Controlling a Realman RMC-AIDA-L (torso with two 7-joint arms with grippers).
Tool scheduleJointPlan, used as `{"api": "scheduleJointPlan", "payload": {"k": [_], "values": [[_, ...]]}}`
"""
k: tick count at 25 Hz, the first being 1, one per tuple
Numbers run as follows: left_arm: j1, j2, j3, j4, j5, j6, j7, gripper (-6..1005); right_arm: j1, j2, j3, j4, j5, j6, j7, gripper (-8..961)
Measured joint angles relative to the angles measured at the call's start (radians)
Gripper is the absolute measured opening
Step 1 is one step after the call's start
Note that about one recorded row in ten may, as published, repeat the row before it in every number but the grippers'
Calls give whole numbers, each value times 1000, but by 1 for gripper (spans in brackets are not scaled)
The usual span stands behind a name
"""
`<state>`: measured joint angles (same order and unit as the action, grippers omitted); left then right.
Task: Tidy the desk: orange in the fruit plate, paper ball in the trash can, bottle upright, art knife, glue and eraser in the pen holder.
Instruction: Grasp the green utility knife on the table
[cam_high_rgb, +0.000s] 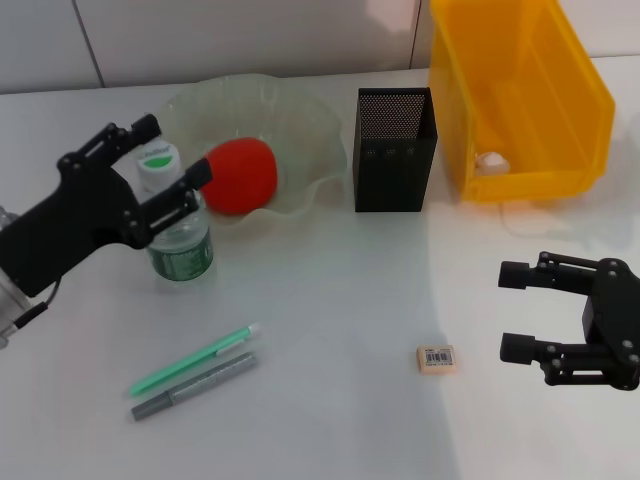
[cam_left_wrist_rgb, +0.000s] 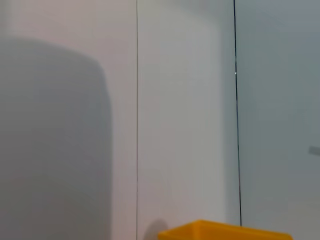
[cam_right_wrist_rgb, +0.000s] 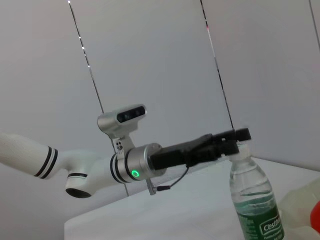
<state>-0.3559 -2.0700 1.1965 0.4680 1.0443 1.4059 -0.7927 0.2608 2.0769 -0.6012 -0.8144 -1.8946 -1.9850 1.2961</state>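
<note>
Bottle (cam_high_rgb: 178, 222) stands upright on the white counter (cam_high_rgb: 330, 310), just left of the pale-green fruit plate (cam_high_rgb: 300, 120), its white cap between the spread fingers of the left pincer (cam_high_rgb: 165, 170), which is open around the neck. Inside the fruit plate sits the orange (cam_high_rgb: 241, 176). Right of the plate stands the black mesh pen holder (cam_high_rgb: 394, 150), and beyond that the yellow trash can (cam_high_rgb: 520, 100) with a paper ball (cam_high_rgb: 490, 162) inside. Nearer than the plate lie a green pen (cam_high_rgb: 195, 359) and a grey pen (cam_high_rgb: 194, 385) side by side. The eraser (cam_high_rgb: 436, 357) lies well in front of the pen holder; the right pincer (cam_high_rgb: 520, 312) hovers open beside it
</note>
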Motion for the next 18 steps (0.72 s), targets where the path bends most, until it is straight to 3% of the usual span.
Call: {"api": "scheduleJointPlan", "payload": {"k": [5, 8, 13, 16, 18], "values": [[63, 2, 0, 83, -35, 51, -14, 780, 0, 0, 0, 0, 0, 0, 0, 799], [126, 5, 7, 196, -36, 141, -80, 787, 0, -1, 5, 0, 0, 0, 0, 800], [152, 8, 9, 287, 5, 263, -155, 792, -3, -2, 11, -7, 0, 0, 0, 800], [180, 3, 19, 417, 115, 217, -275, 792, -6, -7, 11, -12, 0, -4, -1, 800], [194, 0, 34, 481, 165, 168, -333, 792, -9, -29, 11, -16, -12, -20, -1, 800]]}}
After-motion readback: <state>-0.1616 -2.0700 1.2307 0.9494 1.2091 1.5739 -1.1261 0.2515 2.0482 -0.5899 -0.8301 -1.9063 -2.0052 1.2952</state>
